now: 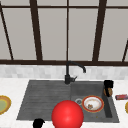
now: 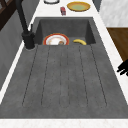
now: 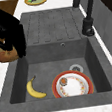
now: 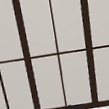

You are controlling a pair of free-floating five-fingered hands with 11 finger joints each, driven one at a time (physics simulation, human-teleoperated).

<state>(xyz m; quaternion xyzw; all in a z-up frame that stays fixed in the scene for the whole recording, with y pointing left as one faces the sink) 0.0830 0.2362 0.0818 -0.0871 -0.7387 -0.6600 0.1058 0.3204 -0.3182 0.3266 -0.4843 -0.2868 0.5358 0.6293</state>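
We saw the right hand (image 1: pixel 108 85) above the right-hand wall of the sink (image 1: pixel 47 95), its fingers curled down and clamped round a brown lump (image 1: pixel 108 92), rounded and potato-like. In the right side view this hand (image 3: pixel 6 28) hung high over the basin's front corner, with the lump (image 3: pixel 6 55) tucked beneath the fingers, so the held thing lay under the hand and not beside it. It had no clear long axis that we could make out.

Below and to the left of it, the basin held a red-rimmed plate (image 3: pixel 72 86) with a small brown morsel (image 3: pixel 63 81) on it. Near the plate, along the front wall, lay a banana (image 3: pixel 35 90) with bare floor behind it. The faucet (image 1: pixel 72 70) stood well apart at the back rim.

The left hand (image 1: pixel 38 123) hovered at the front edge of the table (image 1: pixel 10 87), well apart from the basin; we could not tell how its fingers were set. A red ball (image 1: pixel 67 115) showed just beside it in the front view. A green-centred dish (image 1: pixel 3 104) and a small red packet (image 1: pixel 121 96) sat on the table at either end.
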